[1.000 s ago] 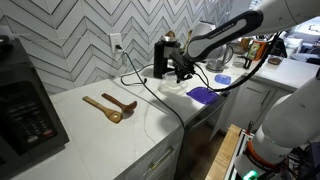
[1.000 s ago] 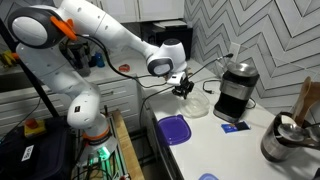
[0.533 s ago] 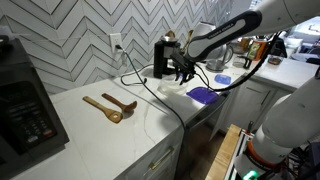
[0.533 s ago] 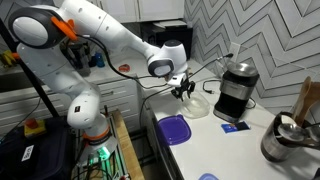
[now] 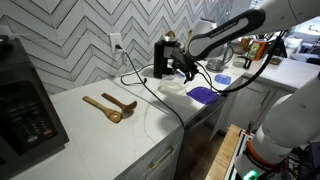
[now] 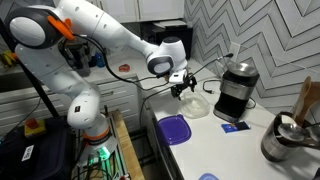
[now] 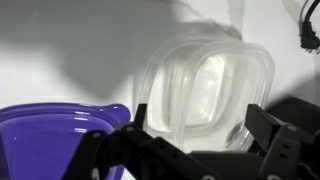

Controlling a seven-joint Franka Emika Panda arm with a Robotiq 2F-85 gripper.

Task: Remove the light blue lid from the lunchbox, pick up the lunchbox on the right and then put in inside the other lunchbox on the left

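In the wrist view a clear lunchbox [image 7: 205, 85] sits nested inside another clear lunchbox, whose rim [image 7: 262, 70] shows around it. My gripper [image 7: 200, 130] hangs just above them, open, one finger on each side and nothing held. In both exterior views the gripper [image 5: 183, 71] [image 6: 183, 88] hovers over the clear lunchboxes [image 5: 172, 86] [image 6: 195, 105] on the white counter. The light blue lid [image 5: 222, 79] lies flat on the counter beyond a larger purple lid [image 5: 203, 95] [image 6: 175, 130] [image 7: 55, 135], away from the gripper.
A black coffee machine [image 5: 163, 57] [image 6: 235, 88] stands right behind the lunchboxes, with a cable trailing over the counter. Two wooden spoons [image 5: 108, 106] lie mid-counter. A black appliance [image 5: 22, 105] fills one end and a metal kettle [image 6: 285, 138] stands by the wall.
The jaws have gone from shut to open, letting go of the clear lunchbox, which now rests inside the other one. The arm has barely moved.
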